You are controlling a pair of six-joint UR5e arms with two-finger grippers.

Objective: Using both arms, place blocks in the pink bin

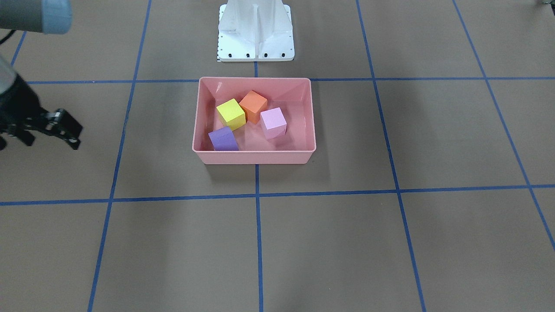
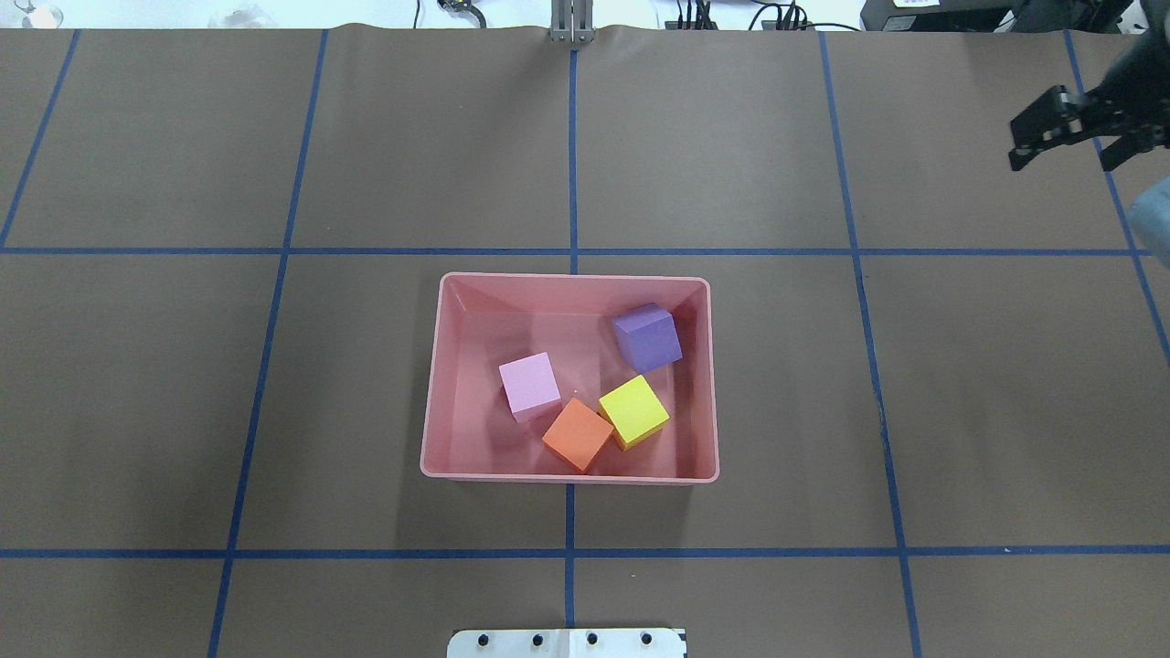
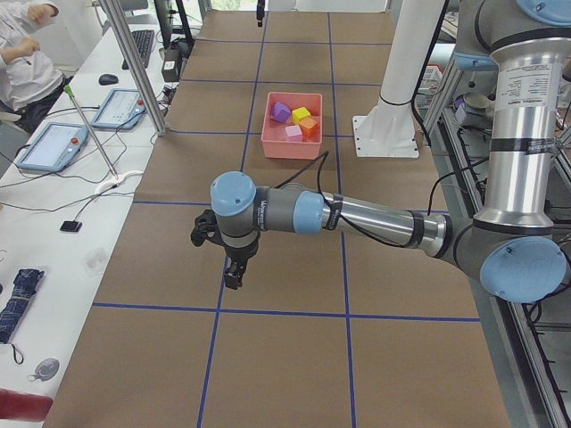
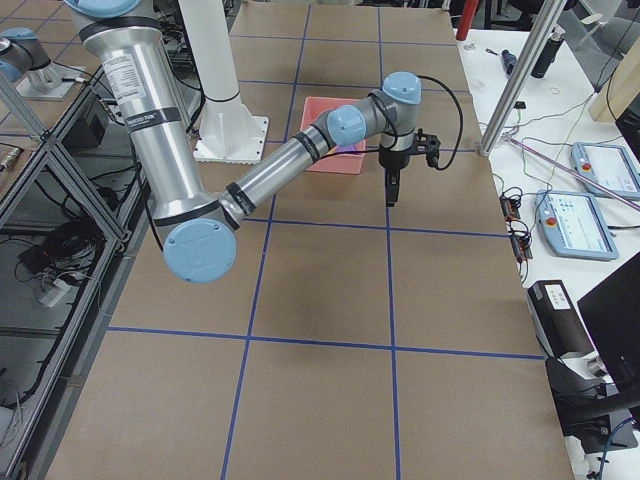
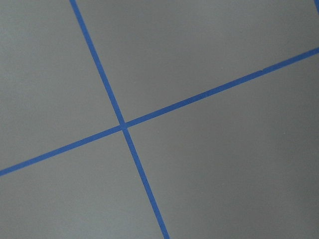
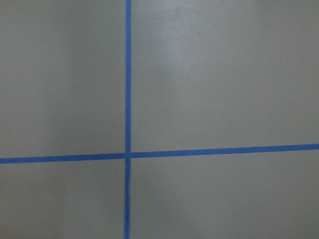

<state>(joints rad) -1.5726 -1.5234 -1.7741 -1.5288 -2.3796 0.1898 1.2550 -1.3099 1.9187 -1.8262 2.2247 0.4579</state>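
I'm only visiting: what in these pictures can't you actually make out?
- The left gripper: only in the left side view, small and dark; open or shut is unclear.
- The right gripper: its arm is cut off by the overhead view's right edge.
- The purple block: its base is hidden behind the bin's near wall in the front view.
- Wrist views: only table and blue tape; no fingers.

Pink bin (image 2: 439, 393) is seen as smooth, slightly glossy plastic; orange block (image 2: 578, 435) matte; table is covered with matte brown paper (image 2: 137, 411).
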